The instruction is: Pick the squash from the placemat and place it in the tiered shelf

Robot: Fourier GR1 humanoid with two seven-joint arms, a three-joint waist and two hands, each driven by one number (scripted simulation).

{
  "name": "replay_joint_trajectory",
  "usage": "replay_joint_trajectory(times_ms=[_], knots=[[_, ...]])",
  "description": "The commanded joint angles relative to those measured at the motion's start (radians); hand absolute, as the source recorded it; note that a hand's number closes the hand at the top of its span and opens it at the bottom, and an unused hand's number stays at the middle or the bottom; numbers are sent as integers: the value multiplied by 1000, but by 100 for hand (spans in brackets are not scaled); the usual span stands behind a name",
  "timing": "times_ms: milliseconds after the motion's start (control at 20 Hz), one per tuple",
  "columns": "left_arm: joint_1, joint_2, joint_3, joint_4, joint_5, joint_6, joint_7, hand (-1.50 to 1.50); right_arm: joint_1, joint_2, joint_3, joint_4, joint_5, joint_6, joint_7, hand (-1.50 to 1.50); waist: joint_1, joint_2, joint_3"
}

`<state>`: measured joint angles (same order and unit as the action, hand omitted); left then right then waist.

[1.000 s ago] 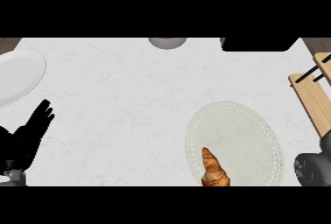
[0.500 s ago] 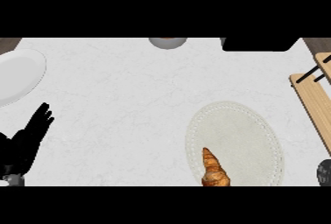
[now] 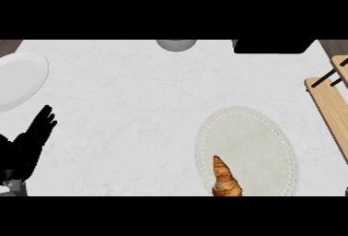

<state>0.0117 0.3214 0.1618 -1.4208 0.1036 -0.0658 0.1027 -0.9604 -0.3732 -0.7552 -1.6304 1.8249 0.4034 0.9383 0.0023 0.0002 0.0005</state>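
Note:
An orange-brown squash [image 3: 223,179] lies on the near part of a pale oval placemat [image 3: 253,143], its narrow end pointing away from me and its wide end cut off by the view's lower edge. The wooden tiered shelf [image 3: 330,99] runs along the right edge. My left hand [image 3: 27,146] shows at the lower left, open with fingers straight up, far from the squash. No right hand shows in the view.
A white plate [image 3: 19,79] sits at the upper left. A grey round object [image 3: 176,44] stands at the far edge, and a black block [image 3: 275,46] lies beside it to the right. The white counter [image 3: 136,115] spans the middle.
The right hand, seen at the lower right edge one second ago, has slid out of view to the right. The left hand has barely moved. The squash lies as before.

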Motion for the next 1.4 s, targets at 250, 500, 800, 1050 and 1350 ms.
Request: replay_joint_trajectory(times_ms=[250,500,800,1050,1350], knots=[[-35,0,23,31,-4,-21,0,0,143,-47,-12,13,-117,-23,-3,-150,-2,0,-1],[13,-74,-39,-66,-63,50,30,0,117,-78,-24,-23,-193,-74,-1,-150,1,-1,0],[0,-43,-2,11,-51,14,-15,0,121,17,-81,-157,-281,-181,60,-150,-2,-2,0],[11,-24,17,8,-26,-25,-19,0,22,-4,-56,-258,-343,-161,84,-150,2,-4,-1],[-8,-14,34,-29,-25,-6,42,0,2,-20,33,-527,-314,-8,142,-150,-6,-6,-1]])
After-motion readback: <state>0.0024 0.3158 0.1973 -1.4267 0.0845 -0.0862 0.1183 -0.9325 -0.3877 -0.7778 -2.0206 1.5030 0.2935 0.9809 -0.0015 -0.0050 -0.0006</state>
